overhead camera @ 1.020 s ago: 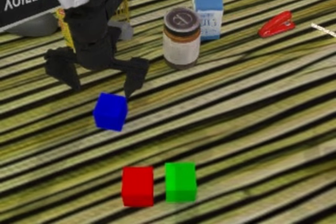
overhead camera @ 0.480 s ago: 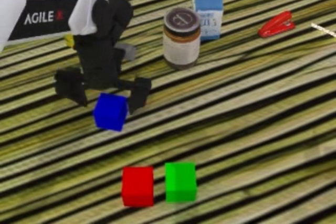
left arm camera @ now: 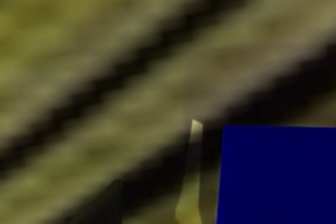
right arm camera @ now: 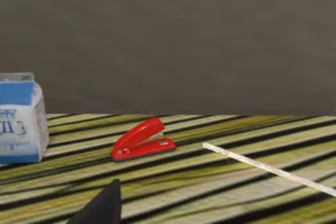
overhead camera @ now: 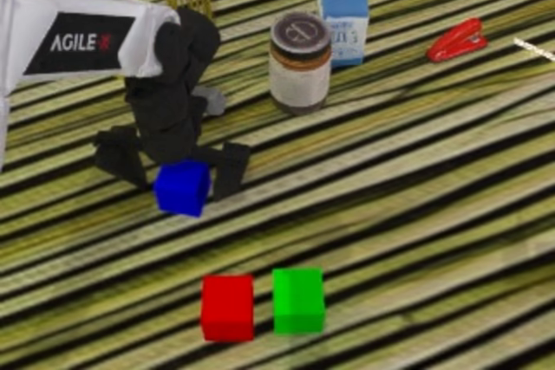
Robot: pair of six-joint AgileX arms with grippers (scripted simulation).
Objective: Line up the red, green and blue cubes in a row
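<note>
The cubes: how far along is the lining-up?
Done: the red cube and green cube sit side by side near the front. In hand: the left end effector, fingers open, straddles the blue cube, not yet gripping. Left: carrying blue into the row.

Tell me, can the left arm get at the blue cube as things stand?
Probably yes. The left gripper is open right over the blue cube, a finger on either side, with nothing between them. The jar stands clear to the right.

Even, bright light without glare; left wrist view heavily blurred.
</note>
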